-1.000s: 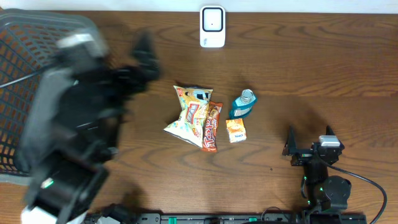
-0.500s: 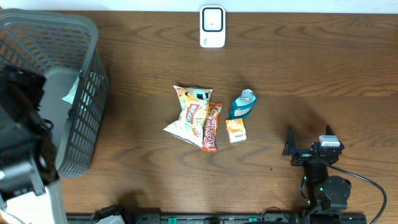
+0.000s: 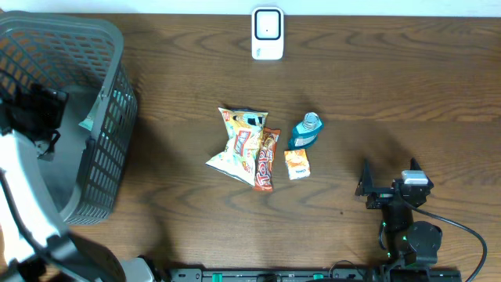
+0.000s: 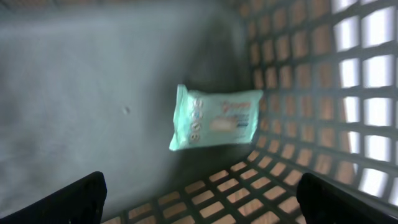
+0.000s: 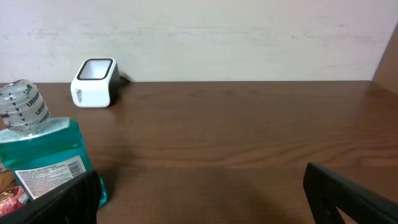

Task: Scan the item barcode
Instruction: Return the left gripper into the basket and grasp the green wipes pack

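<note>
The left gripper (image 4: 200, 186) hangs inside the grey basket (image 3: 109, 168) at the 9 o'clock side of the counter (image 3: 391, 86). Its jaws are spread wide and hold nothing. Directly under it, a pale green pack of wipes (image 4: 214, 117) lies flat on the basket floor, its long axis running roughly 3 to 9 o'clock in the wrist view. This pack looks like the next thing to pick up.

The other goods sit mid-counter: a chip bag (image 3: 237, 141), a red snack bar (image 3: 266, 160) lying along 12 to 6 o'clock, a small orange packet (image 3: 297, 164) and a blue bottle (image 3: 304, 133) standing upright. The scanner (image 3: 267, 33) stands at 12 o'clock from this cluster, well apart from it.

The right gripper (image 3: 389, 176) rests at about 4 o'clock from the cluster, fully open and empty. The bottle lies toward its 10 o'clock. The right arm is probably the nearer one for the bottle and the orange packet, while the left must cross toward 3 o'clock.
</note>
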Controlling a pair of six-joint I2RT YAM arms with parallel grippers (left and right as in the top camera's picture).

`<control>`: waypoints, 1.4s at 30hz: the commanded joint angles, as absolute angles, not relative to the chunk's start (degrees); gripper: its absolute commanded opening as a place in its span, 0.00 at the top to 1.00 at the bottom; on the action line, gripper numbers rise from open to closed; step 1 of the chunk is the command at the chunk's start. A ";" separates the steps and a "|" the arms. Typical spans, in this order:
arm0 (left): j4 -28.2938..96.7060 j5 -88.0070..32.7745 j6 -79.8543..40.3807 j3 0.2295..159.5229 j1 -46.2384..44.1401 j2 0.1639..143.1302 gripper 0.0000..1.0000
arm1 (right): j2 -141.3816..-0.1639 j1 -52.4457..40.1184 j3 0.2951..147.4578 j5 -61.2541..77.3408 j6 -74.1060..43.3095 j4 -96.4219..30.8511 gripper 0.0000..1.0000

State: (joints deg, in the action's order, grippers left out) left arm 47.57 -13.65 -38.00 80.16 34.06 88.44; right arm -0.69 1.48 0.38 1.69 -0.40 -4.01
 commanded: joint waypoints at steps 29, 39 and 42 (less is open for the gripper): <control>29.95 -10.72 3.14 80.05 27.33 112.22 0.04 | -0.38 1.17 0.32 1.63 -1.02 -4.23 0.01; 27.31 -5.48 24.03 80.01 23.53 112.68 0.02 | -0.38 1.19 0.32 1.63 -1.02 -4.23 0.01; 27.33 -5.48 27.70 79.99 23.55 113.54 0.02 | -0.38 1.19 0.32 1.63 -1.02 -4.23 0.01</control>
